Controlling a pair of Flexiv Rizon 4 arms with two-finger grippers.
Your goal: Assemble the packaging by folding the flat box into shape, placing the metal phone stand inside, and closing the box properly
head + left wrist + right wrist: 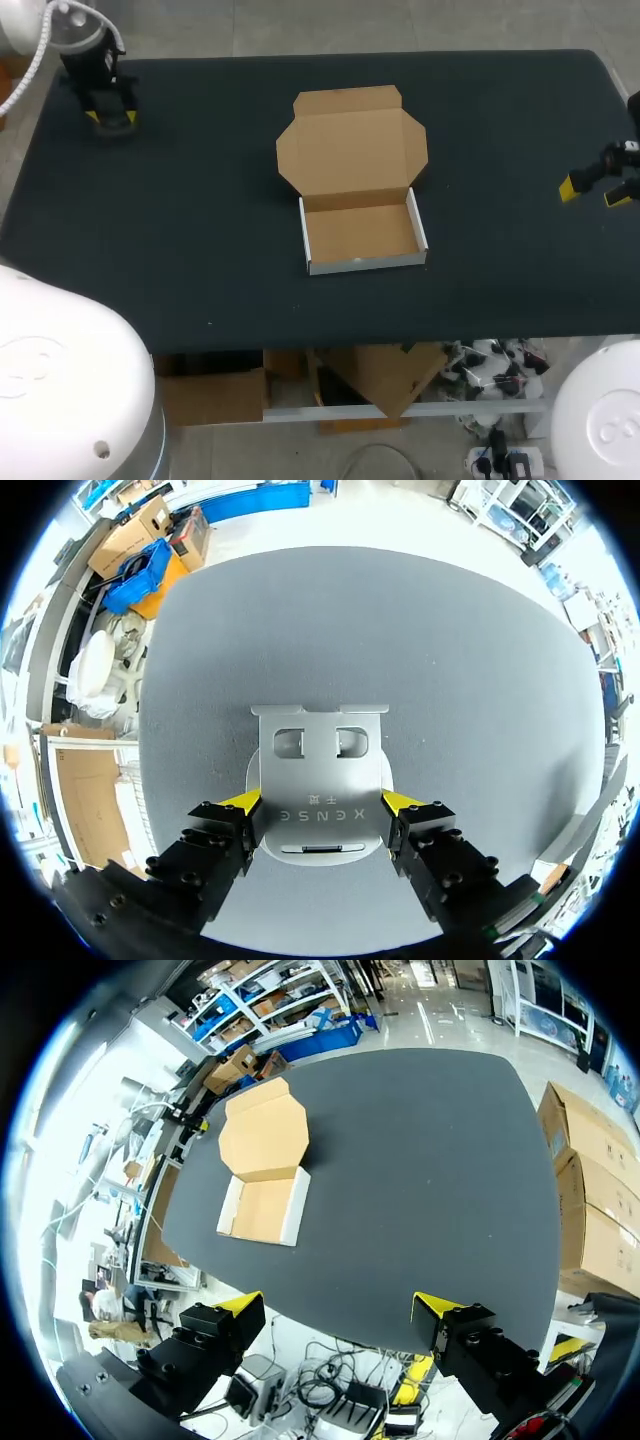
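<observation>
Left jaws, far left on the table (200,250), clasp the metal phone stand (318,780) by its sides (right jaws gape empty, far right). Lift level; set it flat inside the open box (362,235) mid-table.

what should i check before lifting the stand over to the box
1. Stand held from both sides by left end effector: ok
2. Grip firm enough to lift: cannot tell
3. Box walls folded up into a tray: ok
4. Lid open and laid back, tray empty: ok
5. Right end effector open, empty, well away from the box: ok
</observation>
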